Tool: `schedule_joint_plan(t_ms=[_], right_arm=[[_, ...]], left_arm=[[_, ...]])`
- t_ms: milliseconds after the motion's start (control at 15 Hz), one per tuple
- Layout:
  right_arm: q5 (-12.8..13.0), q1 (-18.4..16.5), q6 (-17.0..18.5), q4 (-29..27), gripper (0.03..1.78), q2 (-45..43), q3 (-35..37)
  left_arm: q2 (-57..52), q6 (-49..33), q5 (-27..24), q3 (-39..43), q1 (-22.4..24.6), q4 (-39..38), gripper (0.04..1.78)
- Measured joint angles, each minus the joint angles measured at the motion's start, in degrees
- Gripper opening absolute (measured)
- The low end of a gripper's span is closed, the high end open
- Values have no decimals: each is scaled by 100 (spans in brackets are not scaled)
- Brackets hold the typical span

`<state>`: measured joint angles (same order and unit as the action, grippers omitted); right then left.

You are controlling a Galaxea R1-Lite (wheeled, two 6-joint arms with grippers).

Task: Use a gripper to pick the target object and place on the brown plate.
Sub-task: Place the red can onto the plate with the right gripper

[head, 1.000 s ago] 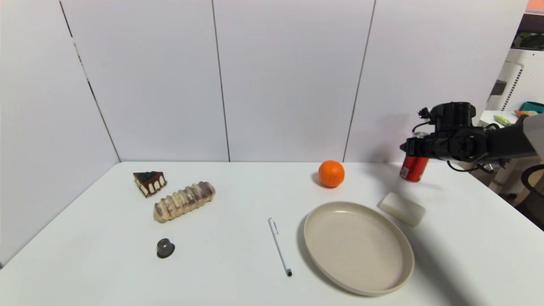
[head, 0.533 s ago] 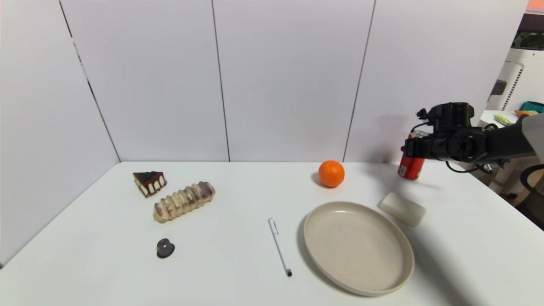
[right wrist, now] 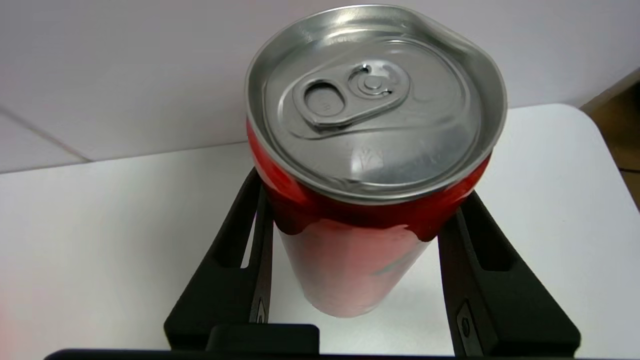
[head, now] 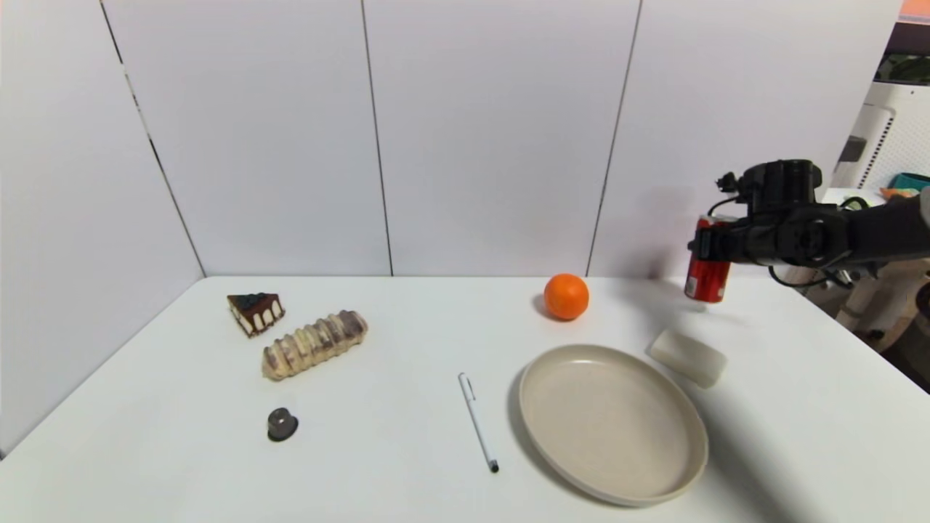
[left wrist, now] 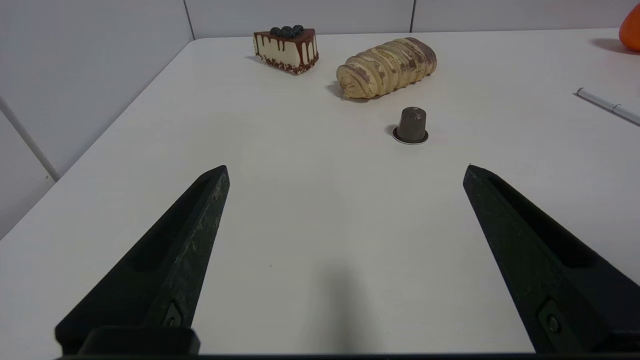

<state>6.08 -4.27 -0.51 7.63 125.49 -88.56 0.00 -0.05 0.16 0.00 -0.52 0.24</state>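
The plate (head: 612,423) lies nearest on the white table (head: 407,479), bare inside. Just left of the plate is a pen (head: 478,421), and farther left a small dark capsule (head: 282,423). Beyond the plate's far right rim, just beside it, sits a white block (head: 687,356). Beyond the plate's far left rim, apart from it, rests an orange (head: 566,296). Well left of the plate, past the capsule, are a bread roll (head: 314,343) and a cake slice (head: 256,311).

The left gripper (left wrist: 345,172) hovers low over the table's near left part, its jaws wide apart with the capsule beyond them.

Beyond the plate, past the block, the right gripper (right wrist: 357,227) has its jaws clamped on the sides of the can (head: 708,270). The can is upright and lifted clear of the table, its shadow on the surface beneath it.
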Motion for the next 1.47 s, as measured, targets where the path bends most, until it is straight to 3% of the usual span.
schedule_joint_plan(t_ms=[600,1067,1467], right_arm=[[-400,1098,24,-279,89,-1974,1988],[-501,2331,54,-330,89,-3417,3650],[-635,2759,62,-160,89,-3919,4345]], left_arm=[[0,-2,0,0,0,0,169],[0,-2,0,0,0,0,169],[0,-2,0,0,0,0,169]])
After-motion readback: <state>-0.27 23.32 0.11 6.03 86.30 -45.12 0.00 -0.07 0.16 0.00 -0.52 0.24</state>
